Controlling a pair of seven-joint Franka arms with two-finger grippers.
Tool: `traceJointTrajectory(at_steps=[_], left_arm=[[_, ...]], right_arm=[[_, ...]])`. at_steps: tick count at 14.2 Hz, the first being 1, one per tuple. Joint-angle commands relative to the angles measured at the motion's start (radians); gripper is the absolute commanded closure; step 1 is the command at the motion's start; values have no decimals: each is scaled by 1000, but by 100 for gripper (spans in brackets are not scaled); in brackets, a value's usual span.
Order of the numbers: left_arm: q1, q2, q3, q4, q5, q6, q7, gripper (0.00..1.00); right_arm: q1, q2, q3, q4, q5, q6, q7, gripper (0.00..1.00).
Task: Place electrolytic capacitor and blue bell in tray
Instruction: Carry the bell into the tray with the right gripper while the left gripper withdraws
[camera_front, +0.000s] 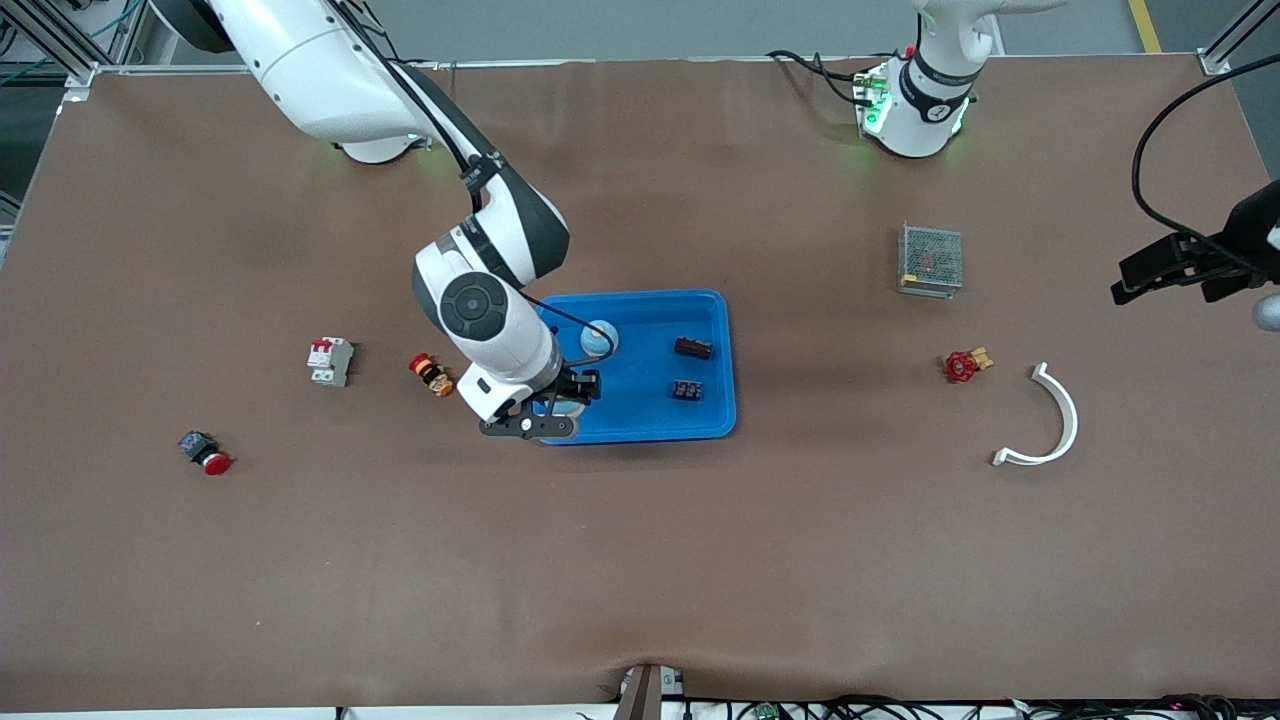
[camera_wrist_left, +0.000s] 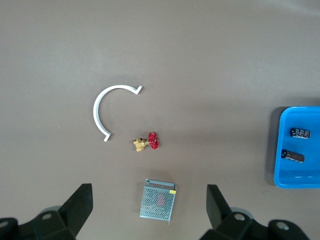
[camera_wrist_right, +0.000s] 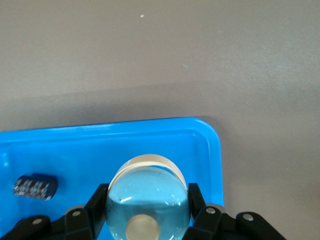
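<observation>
1. While the right gripper (camera_front: 565, 397) hangs over the tray (camera_front: 715, 420), its fingers clamp the blue bell (camera_wrist_right: 148, 200), button end facing the wrist camera.
2. Lying in the tray, the electrolytic capacitor (camera_front: 693, 348) has its long axis along the tray's length.
3. Jaws spread wide, the left gripper (camera_wrist_left: 150, 212) waits above the power supply (camera_wrist_left: 158, 200).

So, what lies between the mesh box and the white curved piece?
The red-handled brass valve, apart from both the mesh box and the white curved piece; the front view shows it.
</observation>
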Motion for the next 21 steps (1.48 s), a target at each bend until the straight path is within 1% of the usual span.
traceJointTrajectory(at_steps=[1, 3, 5, 6, 8, 12, 18, 21], left_arm=[[-40, -101, 11, -104, -5, 2, 1, 0], [-40, -137, 9, -150, 1, 8, -1, 0], [-40, -148, 3, -160, 5, 6, -8, 0], [-40, -149, -14, -160, 15, 6, -17, 0], [-38, -163, -52, -167, 77, 5, -22, 0], [-38, -187, -58, -197, 78, 3, -53, 0], [-38, -172, -58, -186, 75, 3, -59, 0], [-32, -163, -57, -181, 64, 6, -59, 0]], right_arm=[[33, 29, -12, 1, -54, 35, 81, 56], [48, 54, -12, -4, -55, 57, 81, 56], [60, 64, -12, -22, -54, 89, 81, 56], [66, 72, -12, -25, -55, 92, 81, 56], [74, 86, -12, -28, -55, 106, 81, 56], [86, 109, -12, -28, -55, 131, 81, 55], [96, 118, -13, -65, -57, 193, 81, 54], [100, 118, -13, -67, -57, 195, 81, 52]])
